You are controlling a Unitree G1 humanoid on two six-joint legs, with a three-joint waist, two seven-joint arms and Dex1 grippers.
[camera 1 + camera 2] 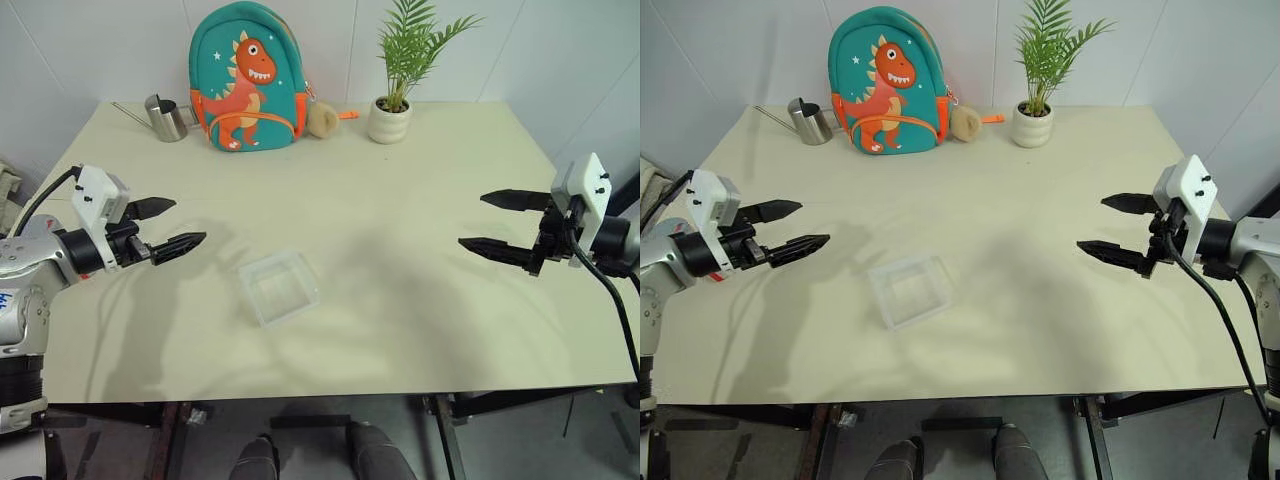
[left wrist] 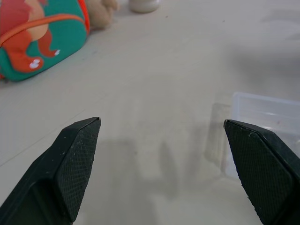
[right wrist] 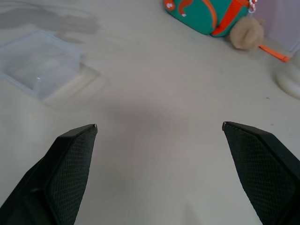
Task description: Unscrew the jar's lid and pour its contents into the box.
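Observation:
The box [image 1: 280, 287], a shallow clear square container, lies on the cream table [image 1: 400, 300] a little left of centre, and nothing shows inside it. My left gripper [image 1: 190, 222] hovers open above the table to the box's left, pointing toward the middle. In the left wrist view its fingers [image 2: 79, 150] stand wide apart, with the box's corner [image 2: 267, 110] just beyond one of them. At the table's right side my right gripper [image 1: 471, 220] is open too, pointing left, with the box [image 3: 40, 63] well ahead of it. The jar is partly hidden behind my left gripper, at the table's left edge.
Along the table's far edge stand a small steel watering can [image 1: 168, 118], a teal dinosaur backpack [image 1: 247, 75], a beige plush toy [image 1: 322, 120] and a potted plant [image 1: 392, 110]. A white wall rises behind them.

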